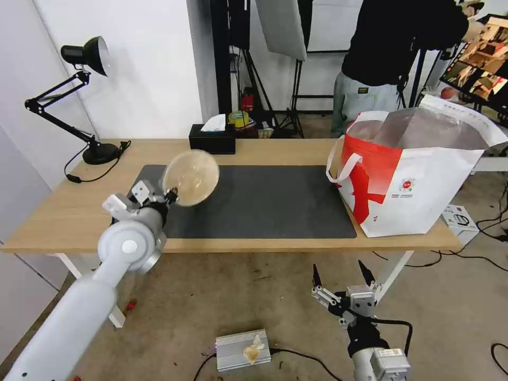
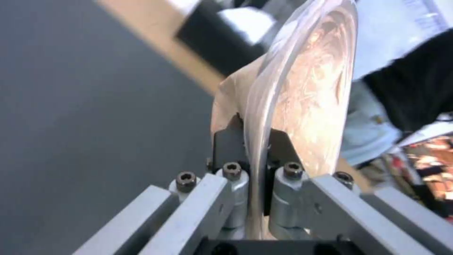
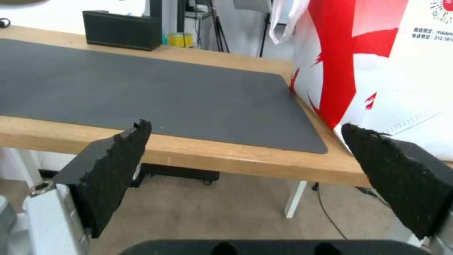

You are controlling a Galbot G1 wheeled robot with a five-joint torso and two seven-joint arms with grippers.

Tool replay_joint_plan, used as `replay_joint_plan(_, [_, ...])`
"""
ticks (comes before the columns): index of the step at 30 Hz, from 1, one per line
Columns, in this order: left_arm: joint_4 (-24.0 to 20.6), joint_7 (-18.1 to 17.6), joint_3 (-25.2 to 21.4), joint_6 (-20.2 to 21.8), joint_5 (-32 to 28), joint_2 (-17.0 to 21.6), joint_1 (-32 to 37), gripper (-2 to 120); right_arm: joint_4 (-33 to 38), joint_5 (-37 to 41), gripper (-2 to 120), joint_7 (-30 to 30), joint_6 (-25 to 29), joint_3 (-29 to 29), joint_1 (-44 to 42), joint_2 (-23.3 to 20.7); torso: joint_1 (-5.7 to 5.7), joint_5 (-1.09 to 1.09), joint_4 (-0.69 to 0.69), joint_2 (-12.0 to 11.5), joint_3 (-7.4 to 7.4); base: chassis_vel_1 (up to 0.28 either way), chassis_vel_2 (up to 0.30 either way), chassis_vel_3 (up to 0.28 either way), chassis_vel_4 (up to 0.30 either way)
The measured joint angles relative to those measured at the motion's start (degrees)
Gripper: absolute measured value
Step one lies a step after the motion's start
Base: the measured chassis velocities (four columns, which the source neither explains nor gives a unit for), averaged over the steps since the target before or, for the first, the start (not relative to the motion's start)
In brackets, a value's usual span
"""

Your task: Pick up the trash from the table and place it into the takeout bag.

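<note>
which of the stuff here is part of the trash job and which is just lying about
Part of the job:
- beige paper-pulp bowl, pinched in the left gripper
- takeout bag
- table

Just lying about:
- black tissue box
- desk lamp
- dark grey mat
- right gripper, open and idle

A beige paper-pulp bowl (image 1: 190, 177) hangs tilted on edge, left of centre, above the dark-matted table (image 1: 254, 151). The white-and-red takeout bag (image 1: 410, 180) stands open at right, foil lining showing.

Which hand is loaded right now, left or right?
The left hand, shut on the rim of the beige bowl above the mat. The right hand is open, in front of the table edge.
</note>
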Motion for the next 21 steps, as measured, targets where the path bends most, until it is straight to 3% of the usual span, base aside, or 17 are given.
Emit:
replay_joint_plan(9, [2.02, 1.72, 7.65, -2.61, -0.52, -0.72, -9.47, 1, 0.0, 0.0, 100, 0.0, 0.0, 0.0, 0.0, 0.0, 0.0, -0.01, 0.0, 0.0, 0.0, 0.0, 0.0, 0.0, 0.0])
replay_joint_plan(21, [11.1, 3.78, 22.83, -6.13, -0.58, -6.42, -27.26, 1, 0.0, 0.0, 100, 0.0, 0.0, 0.0, 0.0, 0.0, 0.0, 0.0, 0.0, -0.01, 0.01, 0.0, 0.0, 0.0, 0.0])
